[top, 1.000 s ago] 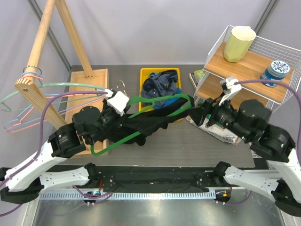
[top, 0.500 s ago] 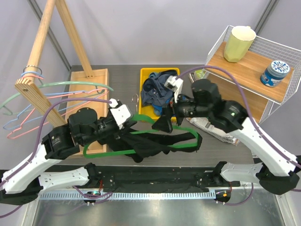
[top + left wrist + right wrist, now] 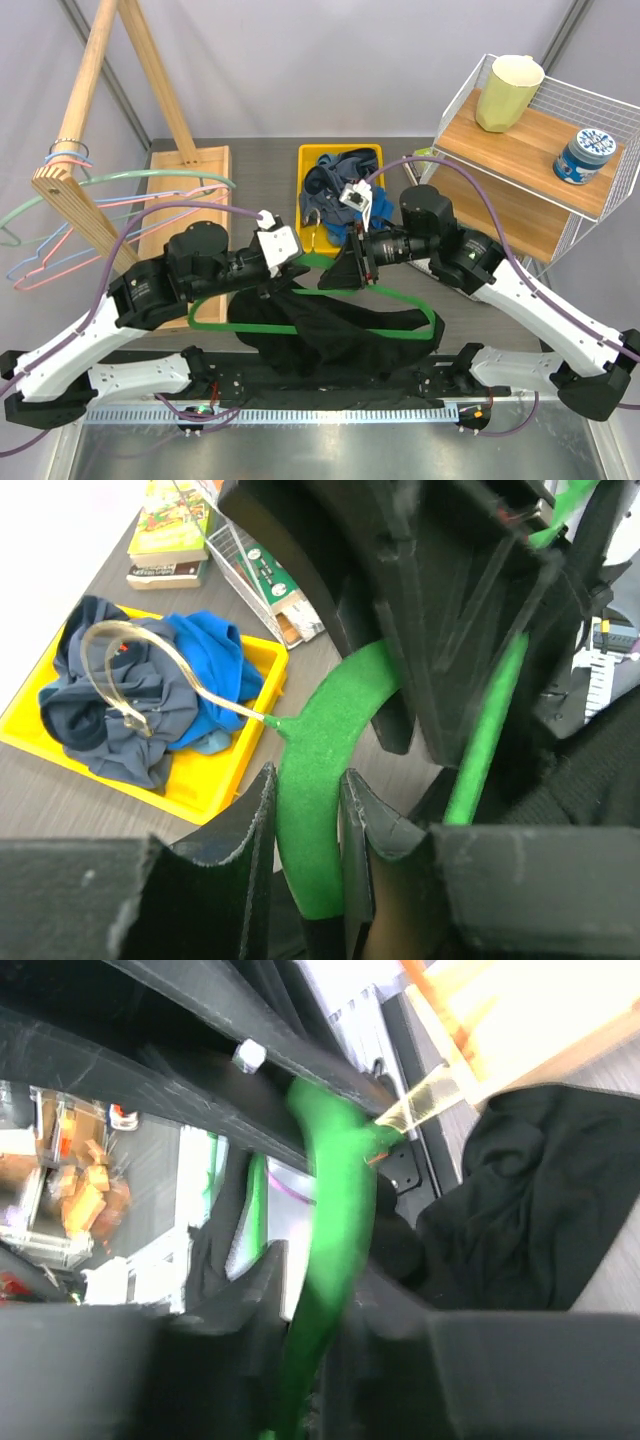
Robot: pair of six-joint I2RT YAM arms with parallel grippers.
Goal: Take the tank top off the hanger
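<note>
L gripper (image 3: 305, 815) was clamped on the hanger (image 3: 352, 692) mid-frame; R gripper (image 3: 318, 1290) straddled it, grip unclear (blur). You needed L steady while R closed on the hanger.

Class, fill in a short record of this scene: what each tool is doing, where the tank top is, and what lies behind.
Left tool: shut on the green hanger, near its hook
Right tool: fingers either side of the same hanger; grip too blurred to judge
Tank top: black, draped on the hanger, not yet off
Behind: yellow bin of clothes
</note>
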